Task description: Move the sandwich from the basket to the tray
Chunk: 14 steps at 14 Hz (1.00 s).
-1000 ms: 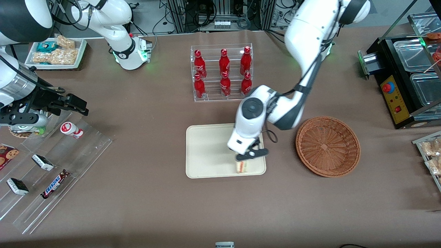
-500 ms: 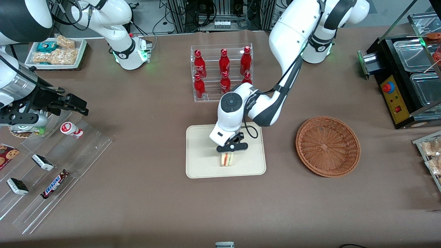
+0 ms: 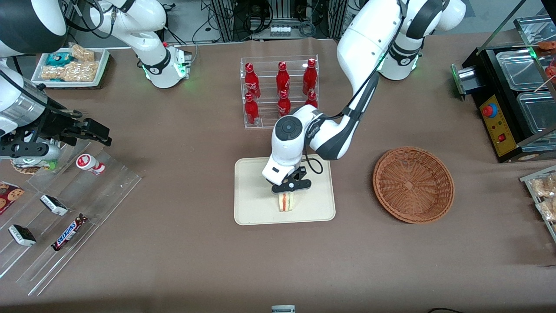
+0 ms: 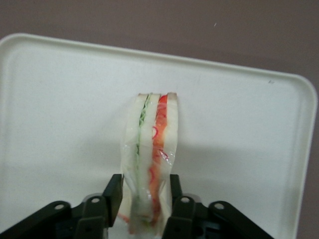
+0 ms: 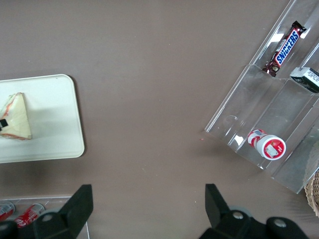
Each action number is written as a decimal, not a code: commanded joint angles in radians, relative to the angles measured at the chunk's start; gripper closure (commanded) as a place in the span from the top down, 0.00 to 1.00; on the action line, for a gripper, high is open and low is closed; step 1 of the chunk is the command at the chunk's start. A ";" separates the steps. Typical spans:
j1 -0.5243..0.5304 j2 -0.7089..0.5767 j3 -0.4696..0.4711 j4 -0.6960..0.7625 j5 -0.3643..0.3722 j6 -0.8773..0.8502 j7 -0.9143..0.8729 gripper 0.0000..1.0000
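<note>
The sandwich (image 3: pixel 286 202) stands on edge on the cream tray (image 3: pixel 252 191), near the tray's middle. It is a pale wedge in clear wrap with green and red filling stripes (image 4: pixel 152 144). My gripper (image 3: pixel 287 194) is directly above it, opening around the sandwich, and its black fingers (image 4: pixel 113 191) are on both sides. The right wrist view shows the sandwich (image 5: pixel 16 118) resting on the tray (image 5: pixel 50 124). The wicker basket (image 3: pixel 413 184) sits beside the tray toward the working arm's end, with nothing in it.
A clear rack of red bottles (image 3: pixel 280 91) stands farther from the front camera than the tray, close to my forearm. Stepped acrylic racks with snacks (image 3: pixel 65 217) lie toward the parked arm's end. A black machine (image 3: pixel 512 87) stands toward the working arm's end.
My gripper carried the sandwich from the tray's basket-side corner to the tray's middle over the last second. In the last half second it has barely shifted.
</note>
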 commanded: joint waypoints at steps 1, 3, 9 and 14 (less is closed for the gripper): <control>0.018 -0.144 0.027 -0.016 0.017 -0.101 0.018 1.00; 0.056 -0.224 0.028 -0.029 0.001 -0.166 0.060 1.00; 0.186 -0.328 0.031 -0.073 0.015 -0.365 0.118 1.00; 0.381 -0.524 0.029 -0.293 0.006 -0.365 0.377 1.00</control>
